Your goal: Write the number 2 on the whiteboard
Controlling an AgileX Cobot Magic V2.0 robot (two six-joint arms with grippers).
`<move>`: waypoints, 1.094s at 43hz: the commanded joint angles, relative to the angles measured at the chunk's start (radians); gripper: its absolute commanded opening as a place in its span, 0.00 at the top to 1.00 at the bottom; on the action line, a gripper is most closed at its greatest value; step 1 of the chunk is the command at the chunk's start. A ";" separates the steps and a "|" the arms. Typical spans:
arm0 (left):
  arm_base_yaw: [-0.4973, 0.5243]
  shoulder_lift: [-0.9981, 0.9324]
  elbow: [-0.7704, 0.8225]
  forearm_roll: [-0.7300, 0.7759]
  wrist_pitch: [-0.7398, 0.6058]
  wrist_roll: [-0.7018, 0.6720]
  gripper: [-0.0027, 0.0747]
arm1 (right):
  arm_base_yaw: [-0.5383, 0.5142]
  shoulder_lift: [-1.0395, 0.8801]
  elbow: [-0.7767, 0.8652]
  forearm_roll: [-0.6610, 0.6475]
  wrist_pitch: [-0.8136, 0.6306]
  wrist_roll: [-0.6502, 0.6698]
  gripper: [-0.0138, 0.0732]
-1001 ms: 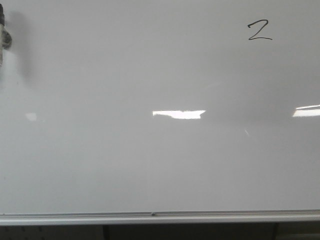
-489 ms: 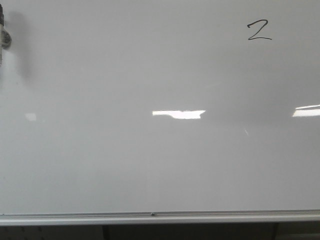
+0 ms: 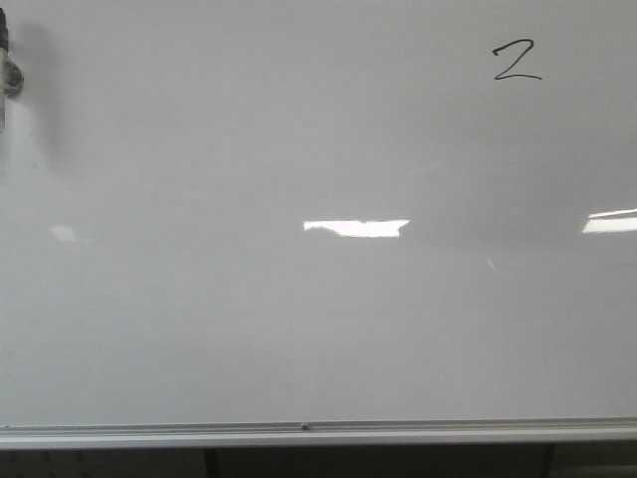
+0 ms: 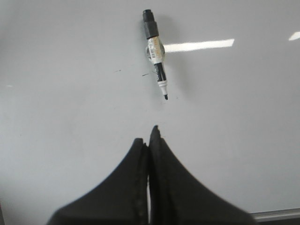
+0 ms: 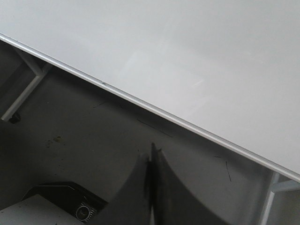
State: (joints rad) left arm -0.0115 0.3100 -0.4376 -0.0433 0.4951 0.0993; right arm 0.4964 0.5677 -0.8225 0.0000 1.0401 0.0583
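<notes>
Numeral: the number 2 [image 3: 518, 61], thin black hand-drawn stroke, curved top and flat base, sits in the upper right area of the whiteboard [image 3: 299, 329] in the front view, well apart from every gripper.

Board: glossy white-grey surface fills nearly the whole front view; bright rectangular reflections lie across its middle and at its right edge. Silver rail [image 3: 304, 432] runs along the lower edge; the same rail crosses the right wrist view as a slanted line.

Marker [image 4: 155, 53]: black-and-white body, dark cap end and bare tip, clings flat against the board in the left wrist view, tip pointing toward the gripper, free of any grasp. A sliver of a dark and grey object at the far left edge of the front view may be the same marker; too little shows to be sure.

Left gripper [image 4: 149, 138]: black fingers pressed together, nothing between them, near the marker tip but not touching it, just off the board surface.

Right gripper [image 5: 151, 157]: fingers together, holding nothing, hanging below the board rail over a dark floor [image 5: 79, 136] with the board's grey frame legs at the sides.
</notes>
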 commanded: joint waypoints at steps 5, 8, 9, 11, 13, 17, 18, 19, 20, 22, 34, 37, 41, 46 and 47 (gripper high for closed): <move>0.034 -0.151 0.174 -0.001 -0.223 -0.001 0.99 | -0.003 0.002 -0.028 -0.018 -0.054 -0.001 0.93; 0.044 -0.203 0.239 -0.003 -0.279 -0.001 0.99 | -0.003 0.002 -0.028 -0.018 -0.054 -0.001 0.93; 0.047 -0.217 0.257 -0.003 -0.290 -0.001 0.99 | -0.003 0.002 -0.028 -0.018 -0.054 -0.001 0.93; 0.052 -0.247 0.297 -0.003 -0.332 -0.001 0.99 | -0.003 0.002 -0.028 -0.018 -0.054 -0.001 0.93; 0.056 -0.269 0.327 -0.005 -0.363 -0.001 0.99 | -0.003 0.002 -0.028 -0.018 -0.054 -0.001 0.93; 0.072 -0.307 0.385 -0.012 -0.415 -0.005 0.99 | -0.003 0.002 -0.028 -0.018 -0.054 -0.001 0.93; 0.074 -0.313 0.395 -0.016 -0.419 -0.005 0.99 | -0.003 0.002 -0.028 -0.018 -0.054 -0.001 0.93; 0.077 -0.322 0.406 -0.021 -0.426 -0.005 0.99 | -0.003 0.002 -0.028 -0.018 -0.054 -0.001 0.93; 0.079 -0.328 0.415 -0.023 -0.430 -0.005 0.99 | -0.003 0.002 -0.028 -0.018 -0.054 -0.001 0.93; 0.079 -0.343 0.434 -0.025 -0.442 -0.005 0.99 | -0.003 0.002 -0.028 -0.018 -0.054 -0.001 0.93; 0.079 -0.343 0.476 -0.025 -0.546 -0.005 0.99 | -0.003 0.002 -0.028 -0.018 -0.054 -0.001 0.93; 0.079 -0.343 0.476 -0.025 -0.555 -0.005 0.99 | -0.003 0.002 -0.028 -0.018 -0.054 -0.001 0.93; 0.079 -0.343 0.476 -0.025 -0.555 -0.005 0.99 | -0.003 0.002 -0.028 -0.018 -0.054 -0.001 0.93; 0.079 -0.343 0.476 -0.025 -0.555 -0.005 0.99 | -0.003 0.002 -0.028 -0.018 -0.054 -0.001 0.93; 0.079 -0.341 0.476 -0.025 -0.555 -0.005 0.99 | -0.003 0.002 -0.028 -0.018 -0.054 -0.001 0.93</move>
State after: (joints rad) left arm 0.0654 -0.0033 0.0044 -0.0592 0.0278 0.0993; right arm 0.4964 0.5677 -0.8225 0.0000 1.0419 0.0583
